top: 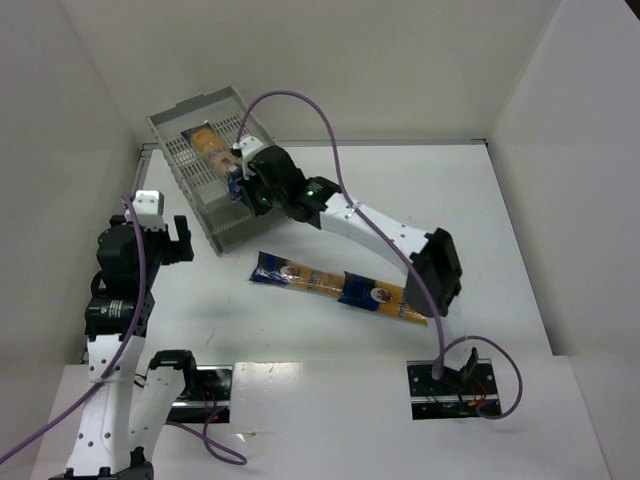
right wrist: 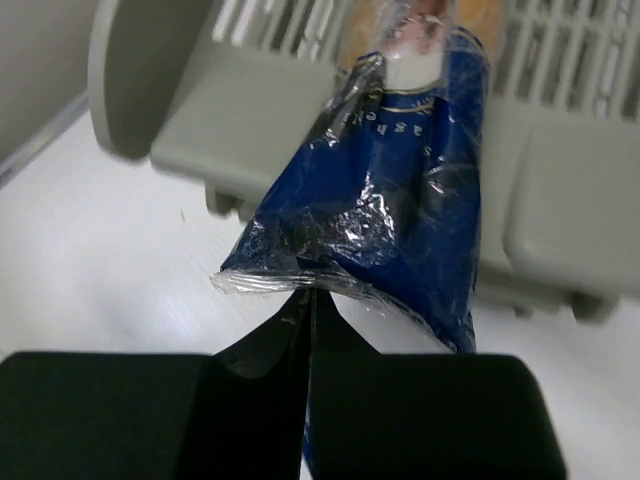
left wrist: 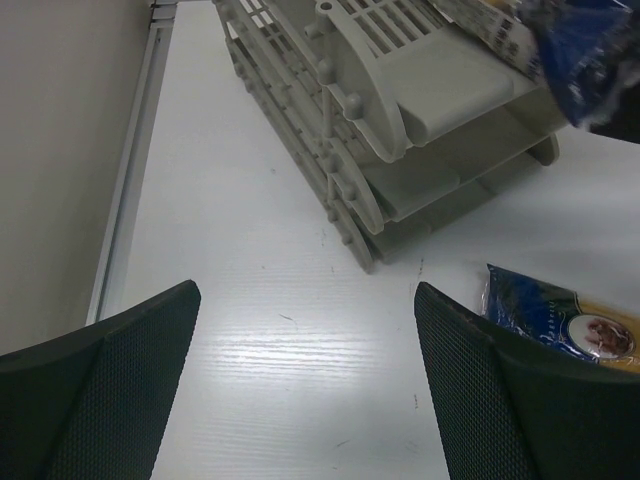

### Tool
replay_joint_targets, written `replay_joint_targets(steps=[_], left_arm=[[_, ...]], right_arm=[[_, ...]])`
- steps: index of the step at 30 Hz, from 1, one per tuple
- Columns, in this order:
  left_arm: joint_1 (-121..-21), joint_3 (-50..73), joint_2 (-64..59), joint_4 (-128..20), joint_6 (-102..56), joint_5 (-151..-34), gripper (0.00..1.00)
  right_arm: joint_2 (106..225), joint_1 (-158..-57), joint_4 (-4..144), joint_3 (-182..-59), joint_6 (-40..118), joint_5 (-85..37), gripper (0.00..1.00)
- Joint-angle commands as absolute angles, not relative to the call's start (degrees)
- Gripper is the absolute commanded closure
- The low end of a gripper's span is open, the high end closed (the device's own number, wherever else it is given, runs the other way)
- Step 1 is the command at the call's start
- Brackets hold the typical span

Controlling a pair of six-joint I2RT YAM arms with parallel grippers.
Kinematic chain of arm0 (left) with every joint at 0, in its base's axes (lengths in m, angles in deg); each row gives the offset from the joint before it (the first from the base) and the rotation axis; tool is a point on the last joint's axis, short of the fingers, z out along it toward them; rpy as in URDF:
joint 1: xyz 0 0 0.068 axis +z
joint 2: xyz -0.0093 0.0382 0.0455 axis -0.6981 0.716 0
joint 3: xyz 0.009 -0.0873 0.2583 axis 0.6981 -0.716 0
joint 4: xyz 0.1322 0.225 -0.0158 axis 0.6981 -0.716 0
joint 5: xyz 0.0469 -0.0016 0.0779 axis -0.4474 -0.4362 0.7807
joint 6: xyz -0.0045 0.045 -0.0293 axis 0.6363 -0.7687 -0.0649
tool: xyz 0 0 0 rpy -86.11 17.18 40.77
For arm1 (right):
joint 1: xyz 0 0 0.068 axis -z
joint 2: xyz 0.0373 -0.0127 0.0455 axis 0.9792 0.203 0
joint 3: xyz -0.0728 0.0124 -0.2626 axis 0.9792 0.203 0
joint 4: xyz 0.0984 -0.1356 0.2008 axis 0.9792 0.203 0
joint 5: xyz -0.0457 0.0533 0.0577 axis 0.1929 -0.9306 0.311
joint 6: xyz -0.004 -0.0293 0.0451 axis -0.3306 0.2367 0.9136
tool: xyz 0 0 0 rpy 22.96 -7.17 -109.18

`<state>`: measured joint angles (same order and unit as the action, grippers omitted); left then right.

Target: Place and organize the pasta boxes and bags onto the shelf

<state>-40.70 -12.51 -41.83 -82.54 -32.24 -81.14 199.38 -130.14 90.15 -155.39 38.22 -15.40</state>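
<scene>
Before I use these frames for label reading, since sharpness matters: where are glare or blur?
Top external: even light, soft shadows, reasonably sharp. Left wrist: a glare band on the table inside the open left pincer; the held packet blurs at top right. Right wrist: its foil glints; the shelf behind is soft.

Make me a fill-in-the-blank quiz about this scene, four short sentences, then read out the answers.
1. The right gripper is shut on the ___ end of a spaghetti packet.
2. That packet lies in the ___ tier of the grey tray shelf.
3. ___ other packets lie on the table.
4. The left gripper is ___ and holds nothing.

Answers: blue; top; Two; open.
</scene>
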Motion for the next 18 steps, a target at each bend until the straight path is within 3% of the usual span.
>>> replay_joint_targets(steps=[1,7,11,14,16,18], left_arm=[[-40.3,-13.2,-42.3,-80.8,-30.6,-81.7,0.05],[-40.3,-13.2,-42.9,-80.8,-31.6,-80.6,0.05],[-40.3,-13.7,-42.9,-80.8,-31.6,-80.6,0.05],[-40.3,-13.7,-43.4,-80.8,-32.2,-80.6,0.05],[-40.3,-13.7,-43.4,-80.8,-32.2,-80.6,0.05],[-39.8,-14.2,-43.9,-80.8,-32.2,-80.6,0.04]], right_arm=[[205.7,-130.1,90.9,-169.2,36.2,-15.9,0.99],[212.9,-130.1,91.6,-182.9,36.2,-12.3,0.99],[215.3,-130.1,91.0,-185.0,36.2,-10.9,0.99],[213.9,-130.1,91.6,-183.9,36.8,-15.6,0.9],[211.0,-130.1,91.6,-179.5,35.7,-20.2,0.48],[203.6,-130.8,89.2,-173.7,33.2,-20.2,0.0]])
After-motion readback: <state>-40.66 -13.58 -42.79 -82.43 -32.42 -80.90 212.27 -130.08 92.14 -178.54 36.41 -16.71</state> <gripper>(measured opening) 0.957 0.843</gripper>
